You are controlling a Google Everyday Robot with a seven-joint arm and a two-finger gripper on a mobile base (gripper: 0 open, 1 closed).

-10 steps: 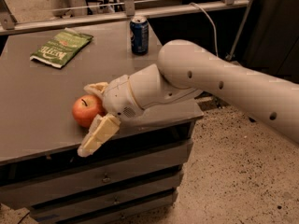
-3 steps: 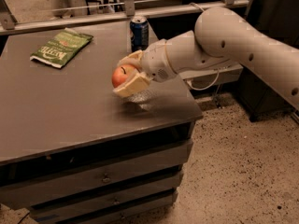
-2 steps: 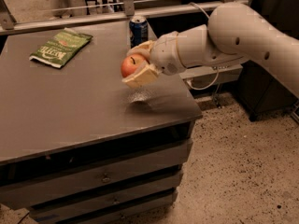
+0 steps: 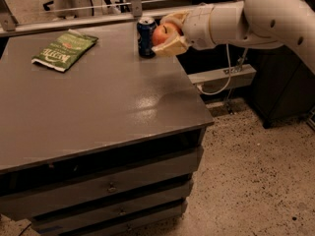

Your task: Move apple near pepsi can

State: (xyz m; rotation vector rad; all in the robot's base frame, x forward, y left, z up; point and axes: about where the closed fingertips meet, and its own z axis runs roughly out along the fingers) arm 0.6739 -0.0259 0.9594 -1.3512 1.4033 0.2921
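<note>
1. My hand (image 4: 167, 34) was clenched on the apple (image 4: 159, 33), one finger on its far side and one on its near side. The apple seemed to hang well above the worktop (image 4: 108, 102), not yet set down.
2. Change: a second earlier I was carrying the apple over the right-middle of the worktop. Now it had reached the back edge, just beside the pepsi can (image 4: 145, 37), on the can's right. I could not tell whether the two touched.
3. Meaning: the carry looked nearly done. What remained was to lower and let go, gently, because the upright can was close enough to knock.
4. Surface: dark grey, smooth, with a dull sheen near the front corner. A green chip bag (image 4: 65, 49) lay flat at the far left, well apart from the can. Drawers (image 4: 113, 186) ran below.
5. Room: speckled floor (image 4: 256, 171) to the right, a metal rail (image 4: 98, 6) behind the worktop, and a cable (image 4: 227, 70) hanging under my arm.
</note>
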